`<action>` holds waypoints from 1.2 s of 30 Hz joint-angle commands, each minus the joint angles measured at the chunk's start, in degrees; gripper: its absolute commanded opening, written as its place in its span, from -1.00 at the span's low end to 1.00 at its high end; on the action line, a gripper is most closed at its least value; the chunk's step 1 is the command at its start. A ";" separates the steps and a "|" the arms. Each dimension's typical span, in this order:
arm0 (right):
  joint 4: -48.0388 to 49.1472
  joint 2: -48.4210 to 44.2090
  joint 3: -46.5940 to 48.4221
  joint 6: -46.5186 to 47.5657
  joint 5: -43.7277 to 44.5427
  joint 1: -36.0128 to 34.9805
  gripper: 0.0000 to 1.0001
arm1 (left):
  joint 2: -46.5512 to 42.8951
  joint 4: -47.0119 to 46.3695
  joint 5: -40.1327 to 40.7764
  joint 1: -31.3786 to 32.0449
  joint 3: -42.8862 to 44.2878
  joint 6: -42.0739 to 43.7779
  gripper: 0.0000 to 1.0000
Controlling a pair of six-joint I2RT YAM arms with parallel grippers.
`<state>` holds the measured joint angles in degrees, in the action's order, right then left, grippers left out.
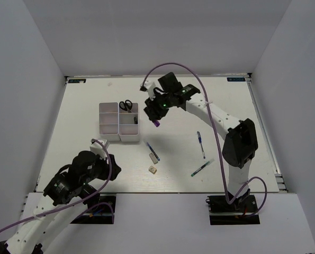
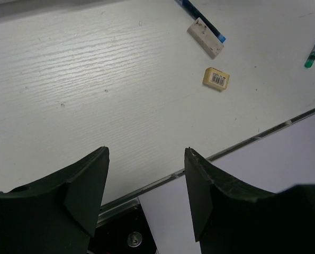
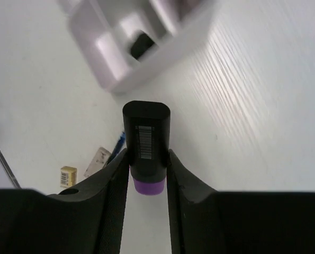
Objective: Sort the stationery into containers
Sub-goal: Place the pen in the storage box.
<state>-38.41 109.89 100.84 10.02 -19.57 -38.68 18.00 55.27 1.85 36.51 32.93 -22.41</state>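
From above, we see the white organiser tray at the far left of the counter. It is a boxy plastic block of small rectangular compartments, and the black-handled scissors stand in its far right one. Just right of the tray, the right end effector hangs with the purple highlighter poking out below it. Only this view shows the whole spread: a blue pen and a green pen lie well apart from the tray. The left arm is folded at the near left corner.

The left wrist camera shows the left end effector with its matte black fingers spread and nothing between them, over the counter's near edge. Here we can see the white surface has fine grain. A grubby white eraser lies close to a beige eraser that carries a barcode label.

The right wrist camera alone shows the grip. The two black fingers are clamped on the highlighter's rounded black barrel, which has a barcode sticker, and the purple cap sits lower down between them. The tray is blurred beyond, with something dark in one compartment that we cannot identify.
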 commanded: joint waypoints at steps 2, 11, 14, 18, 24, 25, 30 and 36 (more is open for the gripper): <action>1.85 0.41 4.54 18.97 -8.47 -5.61 -1.00 | -0.86 -0.42 1.67 -0.04 -0.32 -0.44 0.39; 20.62 5.33 8.23 24.69 -5.67 -12.30 -1.00 | -1.83 -0.16 3.78 -0.04 -0.32 -0.88 0.39; 26.52 7.43 7.01 27.65 -3.46 -13.18 -1.00 | -2.00 -0.07 4.04 -0.12 -0.41 -0.88 0.39; 31.28 11.05 6.57 30.32 3.04 -13.88 -1.00 | -2.70 0.19 4.39 -0.04 -0.50 -0.96 0.39; 36.48 13.86 5.77 32.52 7.44 -13.88 -1.00 | -3.32 -0.25 4.22 -0.04 -0.58 -0.96 0.39; 36.31 14.13 5.86 32.43 7.44 -13.80 -1.00 | -3.32 -0.07 4.22 -0.04 -0.58 -0.88 0.39; 31.83 13.16 5.25 30.59 5.43 -13.88 -0.51 | -3.50 -0.07 4.13 -0.04 -0.67 -1.05 0.39; 26.20 10.18 5.60 26.98 3.05 -14.15 -0.17 | -2.80 -0.16 3.87 -0.04 -0.58 -0.96 0.39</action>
<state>-10.52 124.49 106.04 38.94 -14.92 -52.64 14.74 55.31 5.43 36.51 32.60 -23.20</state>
